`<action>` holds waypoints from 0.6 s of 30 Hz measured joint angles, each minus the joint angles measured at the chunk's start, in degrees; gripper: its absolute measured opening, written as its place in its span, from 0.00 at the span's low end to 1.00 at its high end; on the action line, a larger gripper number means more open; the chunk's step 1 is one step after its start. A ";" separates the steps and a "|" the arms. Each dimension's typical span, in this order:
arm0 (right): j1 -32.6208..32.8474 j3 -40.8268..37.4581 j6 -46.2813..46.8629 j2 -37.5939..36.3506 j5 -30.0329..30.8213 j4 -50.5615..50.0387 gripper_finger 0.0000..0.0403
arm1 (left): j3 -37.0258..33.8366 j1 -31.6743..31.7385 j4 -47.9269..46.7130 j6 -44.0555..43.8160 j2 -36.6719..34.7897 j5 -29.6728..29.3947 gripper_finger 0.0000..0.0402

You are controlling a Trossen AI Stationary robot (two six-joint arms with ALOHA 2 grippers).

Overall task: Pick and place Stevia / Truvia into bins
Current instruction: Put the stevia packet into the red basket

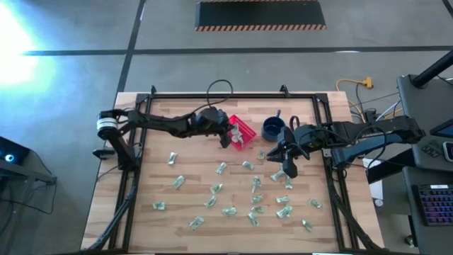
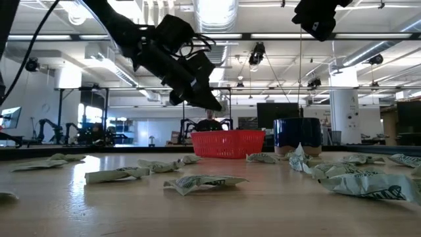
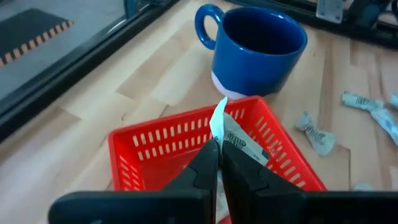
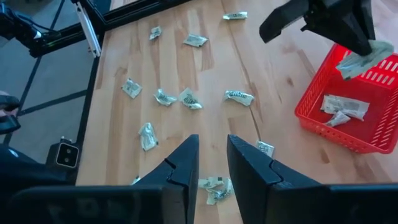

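Observation:
My left gripper (image 3: 219, 151) hangs over the red basket (image 3: 155, 134), shut on a pale green and white sachet (image 3: 219, 119). In the right wrist view the same sachet (image 4: 362, 60) juts from that gripper above the basket's rim (image 4: 323, 124). Other sachets (image 4: 341, 107) lie flat on the basket's floor. Many more sachets (image 1: 255, 198) are scattered across the wooden table. My right gripper (image 4: 213, 158) is nearly shut and holds nothing. It hovers above the table to the right of the basket (image 1: 243, 133), near the blue mug (image 1: 272, 129). My left gripper pinches the sachet between its two fingers. One end of the sachet (image 3: 219, 115) sticks out past the fingertips. The fingers slant down, coming from the table's left side. The sachet is lifted clear, above the basket.
The blue mug (image 3: 258, 50) stands just right of the basket, toward the far edge. A black frame (image 1: 226, 95) runs around the table. Loose sachets (image 2: 204, 182) cover the middle and near right of the table, while the near left has fewer.

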 joint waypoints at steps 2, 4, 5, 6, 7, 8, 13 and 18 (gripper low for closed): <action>0.00 0.00 0.00 0.00 0.01 -0.04 0.18 | 1.06 0.00 -1.78 1.91 0.37 0.03 0.04; 0.00 0.00 0.00 0.00 0.03 -0.34 0.17 | 1.14 0.01 -2.05 3.36 0.42 0.26 0.09; 0.00 0.00 0.00 0.00 0.13 -0.82 0.17 | 1.22 0.00 -1.98 3.53 0.40 0.27 0.12; 0.00 -0.01 -0.01 0.00 0.39 -1.39 0.17 | 1.27 0.00 -1.84 3.51 0.38 0.28 0.15; 0.00 -0.02 0.00 0.00 0.84 -2.10 0.17 | 1.25 0.05 -1.93 3.49 0.28 0.30 0.18; 0.00 -0.02 0.02 0.00 1.09 -3.12 0.17 | 1.25 0.13 -1.98 3.51 0.20 0.28 0.20; 0.00 -0.93 2.57 0.00 2.50 -11.14 0.18 | 1.25 0.13 -1.94 3.41 0.05 0.31 0.32; 0.82 -3.23 9.05 0.00 2.19 -21.32 0.20 | 1.60 0.01 -5.17 2.99 -1.84 2.37 0.37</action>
